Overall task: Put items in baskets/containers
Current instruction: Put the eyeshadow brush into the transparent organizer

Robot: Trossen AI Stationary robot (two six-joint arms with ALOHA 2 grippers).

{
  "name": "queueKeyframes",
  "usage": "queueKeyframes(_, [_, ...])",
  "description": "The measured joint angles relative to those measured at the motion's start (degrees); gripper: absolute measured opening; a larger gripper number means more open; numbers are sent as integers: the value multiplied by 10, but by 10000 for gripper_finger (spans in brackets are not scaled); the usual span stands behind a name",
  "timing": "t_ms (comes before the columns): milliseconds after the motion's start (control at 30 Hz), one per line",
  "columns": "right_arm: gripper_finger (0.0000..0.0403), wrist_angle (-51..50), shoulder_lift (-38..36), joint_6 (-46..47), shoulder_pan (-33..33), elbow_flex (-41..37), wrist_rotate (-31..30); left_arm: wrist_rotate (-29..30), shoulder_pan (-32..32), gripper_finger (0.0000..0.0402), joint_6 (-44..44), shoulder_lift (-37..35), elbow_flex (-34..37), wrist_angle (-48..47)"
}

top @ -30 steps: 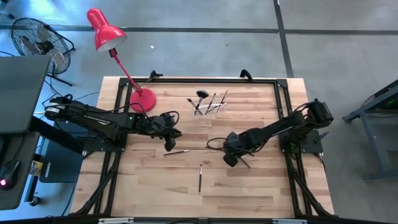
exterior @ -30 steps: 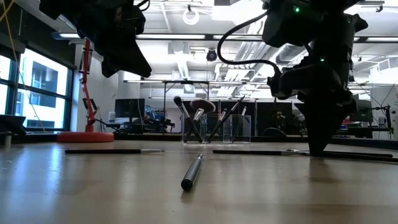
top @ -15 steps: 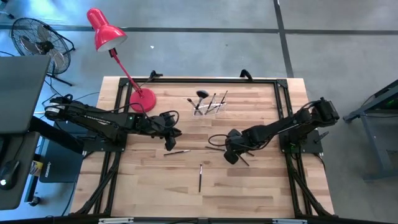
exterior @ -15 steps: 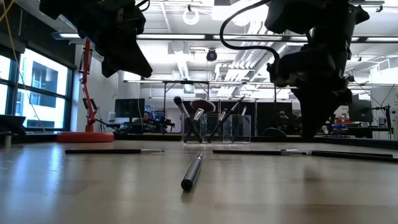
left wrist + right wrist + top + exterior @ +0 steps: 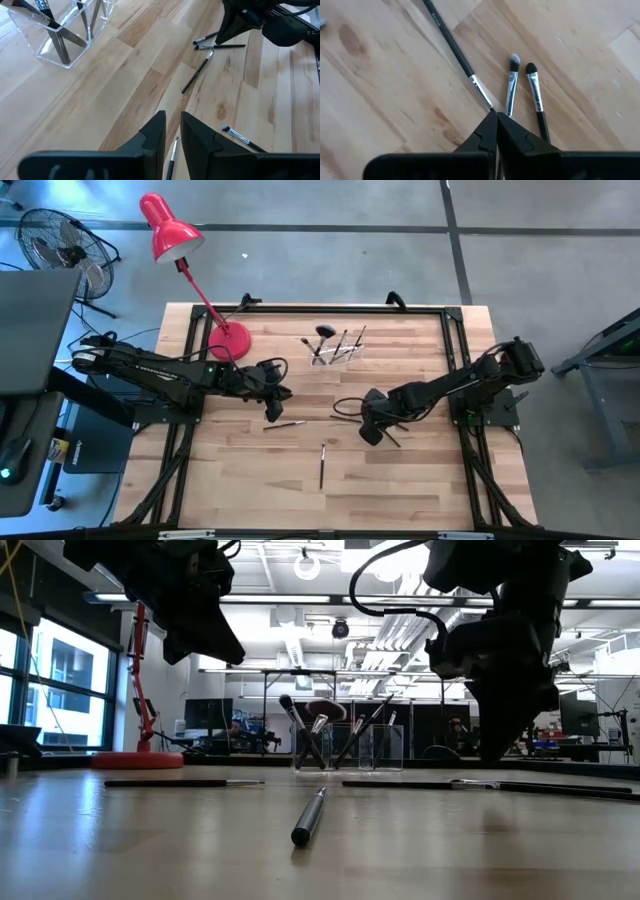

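- Clear plastic made the holder (image 5: 333, 352) hard to pick out on the wood; it stood at the table's far middle with several brushes (image 5: 322, 732) upright in it, so I judged part of the sorting done.
- Well short of the holder, loose brushes lay flat: one (image 5: 322, 465) nearest the front edge, one (image 5: 284, 424) under my left arm, and a small cluster (image 5: 511, 88) under my right arm.
- I had the right gripper (image 5: 496, 120) low over that cluster, fingers pressed together with nothing visibly between them. I took this as lining up for a pick, since a brush lying flat needs the tips spread before they can straddle it.
- My left gripper (image 5: 172, 131) hung nearer the red lamp base (image 5: 228, 339), to the holder's left, fingers slightly parted and empty, directly above its brush. It appeared to be waiting.
- The right wrist view showed three brushes fanned apart by their heads; the high view showed their ends sticking out separately around the gripper.
- The low view showed the fan head standing above the holder's rim.
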State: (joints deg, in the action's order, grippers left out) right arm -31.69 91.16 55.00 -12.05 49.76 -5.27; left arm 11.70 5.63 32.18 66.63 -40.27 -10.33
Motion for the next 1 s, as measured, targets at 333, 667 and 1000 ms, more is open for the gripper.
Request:
queueKeyframes(333, [9,0,0,0,0,0,-9,0,0,56,0,0,0,0])
queueKeyframes(667, [104,0,0,0,0,0,-6,-2,0,55,0,0,0,0])
queueKeyframes(1000, [88,4,27,0,-20,0,-6,-2,0,56,-2,0,0,0])
